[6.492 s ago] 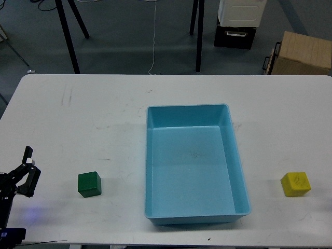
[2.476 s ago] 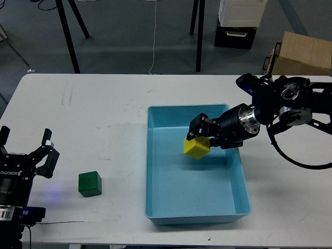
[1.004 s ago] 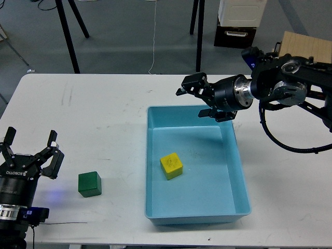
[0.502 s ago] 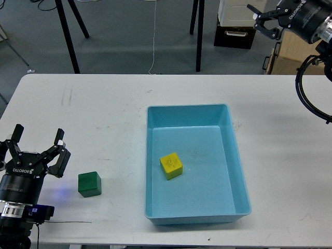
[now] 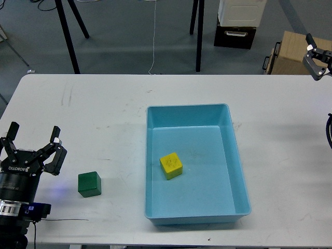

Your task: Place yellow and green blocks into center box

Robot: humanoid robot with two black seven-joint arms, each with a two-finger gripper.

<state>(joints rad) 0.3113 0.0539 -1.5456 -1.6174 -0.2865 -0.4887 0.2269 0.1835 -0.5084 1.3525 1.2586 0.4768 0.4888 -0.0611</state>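
The yellow block (image 5: 171,166) lies tilted on the floor of the light blue center box (image 5: 207,197), left of its middle. The dark green block (image 5: 89,184) sits on the white table to the left of the box, apart from it. My left gripper (image 5: 32,134) is open and empty at the table's left front, a short way left of the green block. My right gripper (image 5: 314,58) is at the far right edge above the table's back corner, partly cut off, with its fingers spread and nothing in them.
A brown cardboard box (image 5: 303,52) and a black and white cabinet (image 5: 238,23) stand on the floor behind the table. Black stand legs (image 5: 67,36) and a thin cable (image 5: 154,36) are also behind the table's back edge.
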